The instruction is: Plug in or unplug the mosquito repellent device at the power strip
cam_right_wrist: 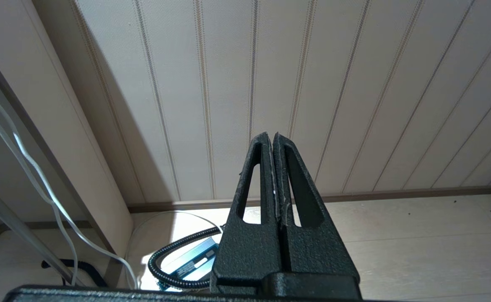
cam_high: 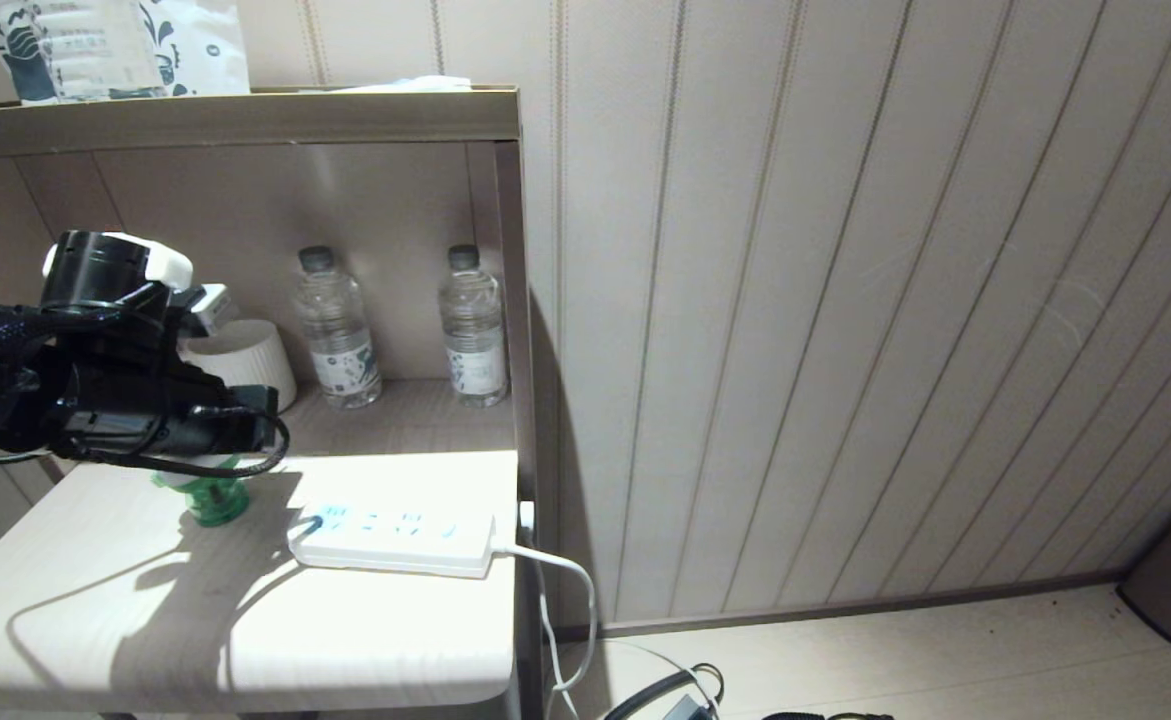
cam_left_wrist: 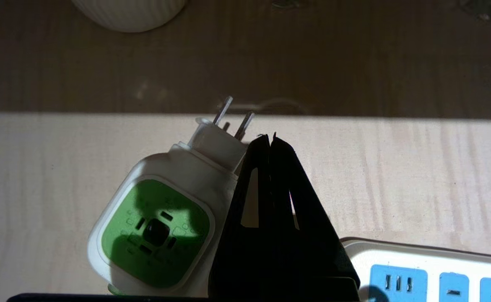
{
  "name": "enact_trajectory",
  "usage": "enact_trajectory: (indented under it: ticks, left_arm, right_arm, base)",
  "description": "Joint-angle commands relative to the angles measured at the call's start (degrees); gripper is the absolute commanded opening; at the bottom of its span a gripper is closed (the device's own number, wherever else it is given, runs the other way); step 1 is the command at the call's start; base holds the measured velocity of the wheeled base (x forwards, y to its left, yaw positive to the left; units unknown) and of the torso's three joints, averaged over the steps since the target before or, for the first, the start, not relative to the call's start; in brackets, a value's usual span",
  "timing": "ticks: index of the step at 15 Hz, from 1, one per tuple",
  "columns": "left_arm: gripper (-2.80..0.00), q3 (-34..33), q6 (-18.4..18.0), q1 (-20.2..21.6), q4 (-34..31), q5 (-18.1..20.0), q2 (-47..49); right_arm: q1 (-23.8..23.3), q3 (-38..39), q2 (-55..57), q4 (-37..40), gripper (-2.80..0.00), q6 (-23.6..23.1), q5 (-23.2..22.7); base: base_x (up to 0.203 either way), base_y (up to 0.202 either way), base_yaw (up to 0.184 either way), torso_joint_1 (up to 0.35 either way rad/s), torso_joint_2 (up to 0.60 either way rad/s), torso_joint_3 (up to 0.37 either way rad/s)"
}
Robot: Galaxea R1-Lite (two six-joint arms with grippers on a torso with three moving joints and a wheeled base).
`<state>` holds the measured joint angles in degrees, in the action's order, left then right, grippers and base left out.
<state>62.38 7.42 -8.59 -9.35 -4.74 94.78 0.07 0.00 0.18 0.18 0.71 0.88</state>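
A pale wooden desk (cam_high: pixel 95 610) fills the lower left of the head view, with a recessed shelf behind it and striped wall panelling to the right. The left pincer (cam_high: pixel 245 425), black and cabled, reaches in from the left edge of the frame and hovers over the desk.

The mosquito repellent device (cam_high: pixel 213 498) stands on the desk directly under the pincer; in the head view only its translucent green bottle shows below the black hardware. In the left wrist view the device (cam_left_wrist: pixel 155 233) appears in the lower left of the frame, its white cap with a green face turned toward the camera and its two metal plug prongs (cam_left_wrist: pixel 232 119) sticking out free, not in any socket. The left pincer (cam_left_wrist: pixel 270 140) has its two black fingers pressed together, holding nothing, and sits just beside the device's plug end.

The power strip (cam_high: pixel 395 540) lies flat near the desk's right edge, close to the device but apart from it, with blue socket markings and a white cord (cam_high: pixel 570 590) trailing off the desk to the floor.

On the shelf behind are a white ribbed cup (cam_high: pixel 245 362) and two clear water bottles (cam_high: pixel 337 330).

In the right wrist view the right pincer (cam_right_wrist: pixel 272 138) is also closed and empty, pointing toward the panelled wall above the floor.
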Motion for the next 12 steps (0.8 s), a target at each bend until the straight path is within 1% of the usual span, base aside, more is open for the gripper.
enact_trajectory:
  ticks: [1, 3, 6, 12]
  left_arm:
    - [-2.80, 0.02, 0.45, 0.23, 0.95, -0.16, 0.05]
    - [-2.80, 0.29, 0.48, 1.36, 2.58, -0.18, 0.52]
    - [-2.80, 0.56, 0.40, 2.69, 2.67, -0.11, 0.76]
    - [-2.80, 2.04, 0.49, 2.79, 2.67, 0.26, -0.12]
  right_arm:
    - [0.10, 0.00, 0.00, -0.01, -2.80, 0.00, 0.00]
    - [0.01, 0.00, 0.00, -0.01, -2.80, 0.00, 0.00]
    - [0.01, 0.00, 0.00, -0.01, -2.80, 0.00, 0.00]
    - [0.01, 0.00, 0.00, -0.01, -2.80, 0.00, 0.00]
  base:
    - [0.000, 0.000, 0.000, 0.000, 0.00, 0.000]
    - [0.000, 0.000, 0.000, 0.000, 0.00, 0.000]
    - [0.000, 0.000, 0.000, 0.000, 0.00, 0.000]
    - [0.000, 0.000, 0.000, 0.000, 0.00, 0.000]
